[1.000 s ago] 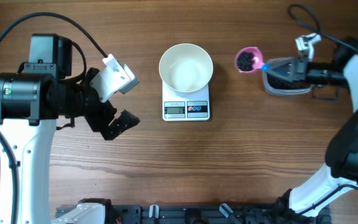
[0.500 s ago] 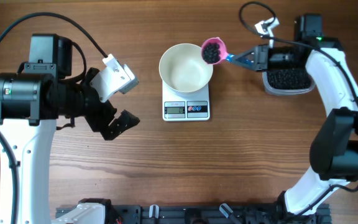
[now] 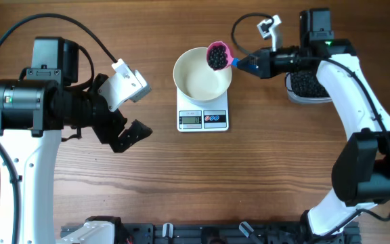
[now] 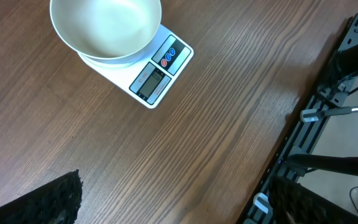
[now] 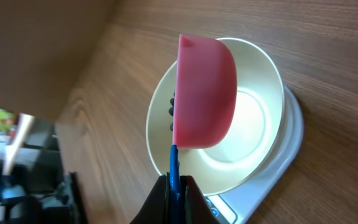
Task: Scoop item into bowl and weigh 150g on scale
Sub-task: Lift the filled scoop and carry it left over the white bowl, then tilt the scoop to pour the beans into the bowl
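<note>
Overhead: our right arm reaches leftward along the far side. The right gripper (image 3: 252,64) is clamped on the blue handle (image 3: 238,63) of the pink scoop (image 3: 218,55). The scoop hangs over the far-right rim of the bowl (image 3: 189,85) and carries beads (image 3: 216,58). The bowl sits on the scale (image 3: 202,120). The tub (image 3: 296,96) with more beads is at right, partly under the arm. The left gripper (image 3: 134,108) hangs at left, jaws wide, holding nothing. Left wrist: we see the bowl interior plain white, the scale display unreadable, and both pads (image 4: 51,202) cut off at the frame edge. Right wrist: the scoop's pink shell blocks the middle of the bowl, and a few beads show at its left edge.
</note>
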Controlling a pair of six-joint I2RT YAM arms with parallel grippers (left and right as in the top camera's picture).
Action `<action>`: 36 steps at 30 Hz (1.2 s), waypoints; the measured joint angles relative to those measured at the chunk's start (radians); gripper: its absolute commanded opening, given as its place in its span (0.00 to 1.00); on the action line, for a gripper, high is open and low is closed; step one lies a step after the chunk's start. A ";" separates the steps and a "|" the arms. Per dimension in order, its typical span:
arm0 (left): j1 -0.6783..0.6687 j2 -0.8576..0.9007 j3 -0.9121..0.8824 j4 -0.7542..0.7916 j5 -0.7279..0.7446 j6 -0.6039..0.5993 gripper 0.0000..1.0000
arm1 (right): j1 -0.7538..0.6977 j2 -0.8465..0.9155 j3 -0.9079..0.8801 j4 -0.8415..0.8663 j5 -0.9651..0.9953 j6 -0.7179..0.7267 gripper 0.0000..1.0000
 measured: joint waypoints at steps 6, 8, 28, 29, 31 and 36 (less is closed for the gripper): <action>0.000 0.000 0.000 0.000 0.000 0.000 1.00 | 0.056 -0.005 0.000 0.000 0.095 -0.015 0.04; 0.000 0.000 0.000 0.000 0.000 0.000 1.00 | 0.070 -0.005 0.000 0.000 0.125 -0.024 0.04; 0.000 0.000 0.000 0.000 0.000 0.000 1.00 | 0.158 -0.005 0.000 0.004 0.314 -0.083 0.04; 0.000 0.000 0.000 0.000 0.000 0.000 1.00 | 0.162 -0.005 0.000 0.003 0.322 -0.085 0.04; 0.000 0.000 0.000 0.000 0.000 0.000 1.00 | 0.169 -0.005 0.000 0.004 0.344 -0.087 0.04; 0.000 0.000 0.000 0.000 0.000 0.000 1.00 | 0.185 -0.005 0.000 0.003 0.403 -0.094 0.04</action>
